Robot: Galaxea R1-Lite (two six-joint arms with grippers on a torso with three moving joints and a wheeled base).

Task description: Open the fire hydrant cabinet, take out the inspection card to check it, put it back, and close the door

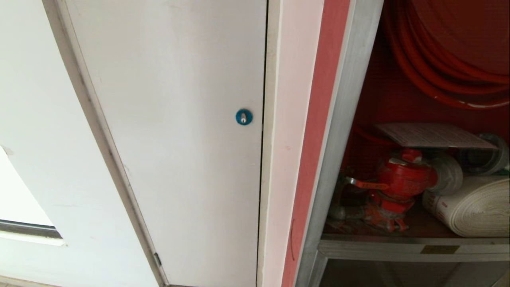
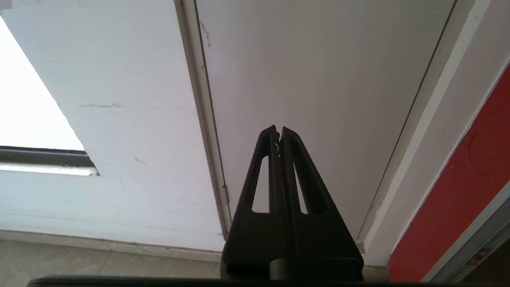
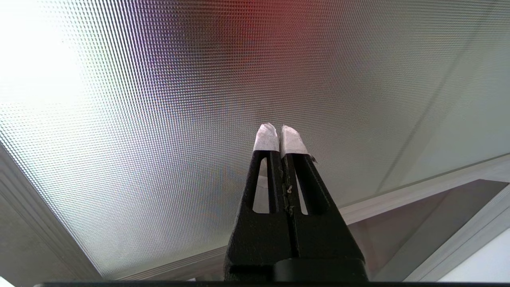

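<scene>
We saw brushed, dull metal on the cabinet frame (image 1: 338,131), and matt white paint, faintly scuffed, on the door (image 1: 175,119) to its left. The card (image 1: 432,135) looked like thin paper, the rolled hose (image 1: 474,207) like woven cloth. The valve (image 1: 402,179) was glossy red painted metal. Near the right gripper (image 3: 279,129) we saw a finely ribbed glass panel (image 3: 159,139) with a sheen.

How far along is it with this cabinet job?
The fire hydrant cabinet stands open, so the opening looks done. The inspection card lies inside, on top of the red valve; whether it has been checked yet cannot be told. Nothing is in hand: the left end effector and right end effector are both shut and empty. Closing up is certainly left.
</scene>
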